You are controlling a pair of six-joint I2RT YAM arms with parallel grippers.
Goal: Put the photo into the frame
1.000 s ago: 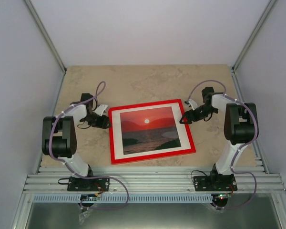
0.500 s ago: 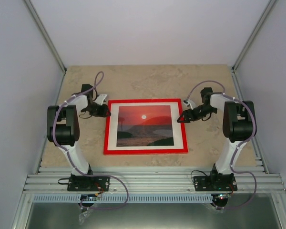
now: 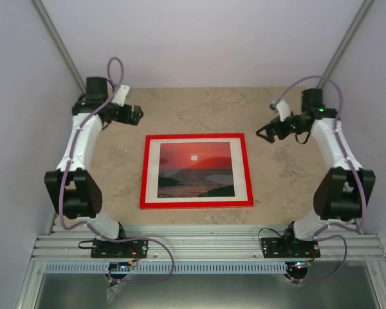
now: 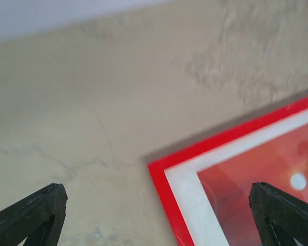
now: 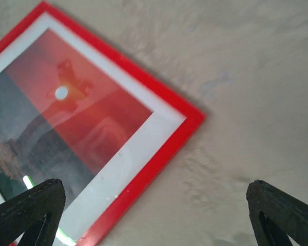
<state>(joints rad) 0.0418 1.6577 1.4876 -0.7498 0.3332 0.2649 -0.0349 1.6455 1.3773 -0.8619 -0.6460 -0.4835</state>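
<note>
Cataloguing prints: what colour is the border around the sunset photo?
White border, inside the thin bright red rectangular frame; clearest in the right wrist view.

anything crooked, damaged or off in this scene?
Nothing stands out. The photo sits inside the frame, white border showing on all four sides; the frame lies flat on the table, square to its near edge. The left gripper and right gripper are open, clear of it.
</note>
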